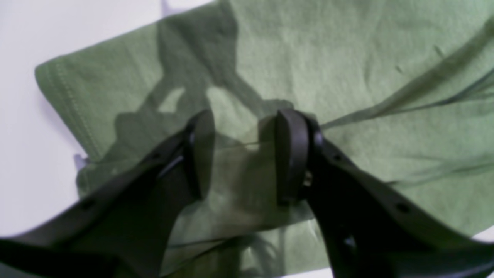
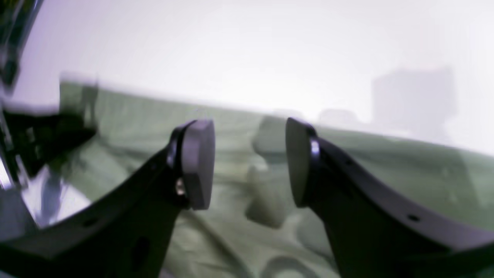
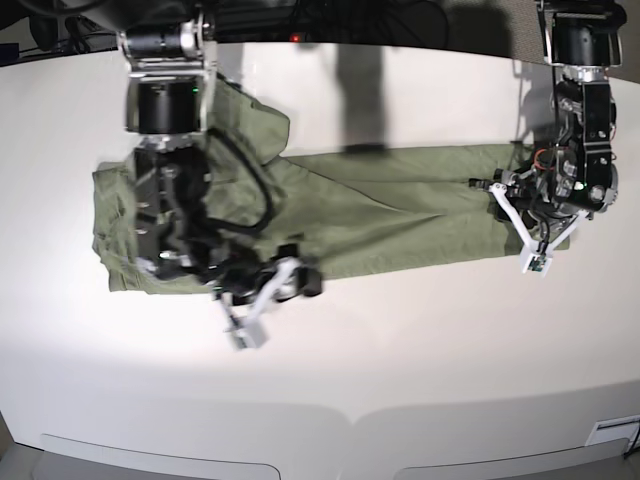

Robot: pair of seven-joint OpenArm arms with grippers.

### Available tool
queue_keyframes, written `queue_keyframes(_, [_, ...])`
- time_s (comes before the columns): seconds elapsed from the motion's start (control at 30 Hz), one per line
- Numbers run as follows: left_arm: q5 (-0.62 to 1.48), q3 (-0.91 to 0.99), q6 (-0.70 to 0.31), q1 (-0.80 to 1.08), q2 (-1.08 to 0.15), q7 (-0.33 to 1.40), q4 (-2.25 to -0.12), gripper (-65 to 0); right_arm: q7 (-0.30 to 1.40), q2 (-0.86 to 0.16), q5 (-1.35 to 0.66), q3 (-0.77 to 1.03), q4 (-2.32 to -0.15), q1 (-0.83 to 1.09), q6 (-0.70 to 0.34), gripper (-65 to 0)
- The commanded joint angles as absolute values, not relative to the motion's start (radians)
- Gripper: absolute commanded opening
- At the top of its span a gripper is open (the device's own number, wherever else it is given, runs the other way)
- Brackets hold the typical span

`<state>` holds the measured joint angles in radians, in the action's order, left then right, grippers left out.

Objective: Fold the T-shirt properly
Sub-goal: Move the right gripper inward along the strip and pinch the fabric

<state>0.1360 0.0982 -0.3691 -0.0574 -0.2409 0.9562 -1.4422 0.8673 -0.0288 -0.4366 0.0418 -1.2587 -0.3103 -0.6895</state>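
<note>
Black arms carry white-framed tools [image 3: 262, 300] with dark rounded pads [image 1: 291, 154], visible screws, looping black cables.

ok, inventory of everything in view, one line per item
T-shirt: one, sage green, spread lengthwise across the middle of the table, wrinkled, bunched at the end under the right arm.
table: one, white, under everything.
dark equipment: behind the far table edge, too dark to identify.
left gripper: one, black, jaws open, over the shirt's corner next to its stitched hem; cloth lies between the fingers, but nothing is pinched.
right gripper: one, black, jaws open, low over rumpled cloth near the shirt's front edge; view is blurred.
left arm: one, black, at the shirt's far end in the base view's right.
right arm: one, black with silver joint, over the bunched end.
</note>
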Motion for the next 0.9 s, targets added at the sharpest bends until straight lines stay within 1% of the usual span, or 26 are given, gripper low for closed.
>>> queue_keyframes(0.0, [0.139, 0.102, -0.371, -0.069, -0.253, 0.95, -1.455, -39.9, 0.829, -0.027, -0.432, 0.023, -1.267, -0.34, -0.698, -34.9])
queue_keyframes(0.1, [0.139, 0.102, -0.371, -0.07, -0.253, 0.95, -1.455, -39.9, 0.799, -0.008, -0.391, -0.034, -1.24, -0.34, -0.698, -34.9])
queue_keyframes(0.23, [0.14, 0.102, -0.371, -0.07, -0.253, 0.949, -1.455, -39.9, 0.748, -0.009, -0.375, -0.08, -1.169, -0.341, -0.698, -34.9])
queue_keyframes(0.37, [0.15, 0.102, -0.371, -0.07, -0.253, 0.96, -1.455, -39.9, 0.659, -0.011, -0.261, -0.079, -1.038, -0.347, -0.672, -34.9])
queue_keyframes(0.47, [0.179, 0.102, -0.413, -0.069, -0.253, 0.987, -1.455, -39.9, 0.627, -0.014, -0.234, -0.079, -0.976, -0.349, -0.665, -34.9])
queue_keyframes(0.6, [0.238, 0.102, -0.447, -0.068, -0.253, 1.035, -1.462, -39.9, 0.625, -0.014, -0.234, -0.079, -0.972, -0.35, -0.665, -34.9])
queue_keyframes(0.7, [0.237, 0.102, -0.45, -0.068, -0.262, 1.063, -1.489, -39.9, 0.625, -0.014, -0.234, -0.079, -0.972, -0.355, -0.665, -34.9])
queue_keyframes(0.87, [0.256, 0.102, -0.45, -0.057, -0.345, 1.1, -1.581, -39.9, 0.628, -0.014, -0.197, -0.079, -0.972, -0.354, -0.663, -34.9])
